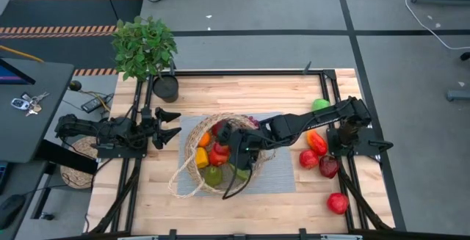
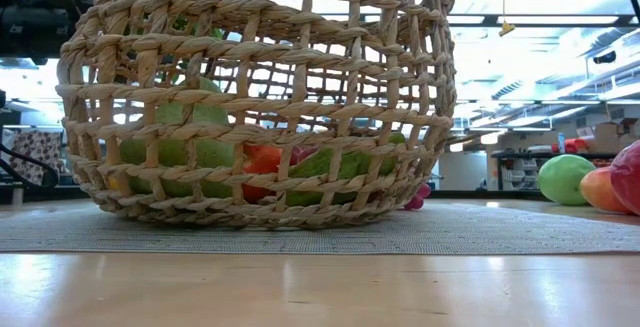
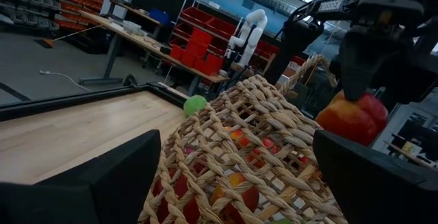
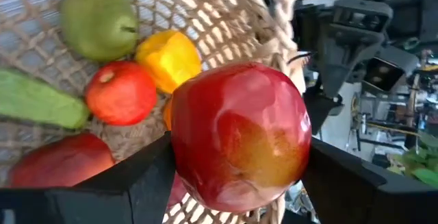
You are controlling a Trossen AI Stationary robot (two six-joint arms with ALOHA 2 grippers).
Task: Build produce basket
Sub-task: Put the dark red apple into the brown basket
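The wicker basket (image 1: 192, 168) stands on a grey mat (image 1: 283, 175) at mid-table, its handle looping toward the near edge. Inside lie a green pear (image 4: 99, 20), a yellow pepper (image 4: 170, 58), a red apple (image 4: 121, 92) and other produce. My right gripper (image 1: 233, 146) hangs over the basket's opening, shut on a red-and-yellow apple (image 4: 239, 135), which also shows in the left wrist view (image 3: 352, 118). My left gripper (image 1: 170, 122) waits open, left of the basket and level with its wall (image 3: 260, 135). My right gripper pinches the apple between its two fingers (image 4: 140, 176), one on each of two opposite sides (image 4: 185, 148). The fingers slant down from the table's right side. The apple is lifted clear, hanging over the basket's inside, above the produce lying there.
On the bare wood right of the mat lie a green apple (image 1: 320, 105), an orange-red pepper (image 1: 316, 142), two red pieces (image 1: 309, 158) and a red apple (image 1: 337, 202). A potted plant (image 1: 166, 87) stands at the far left. The table's frame posts rise at the sides.
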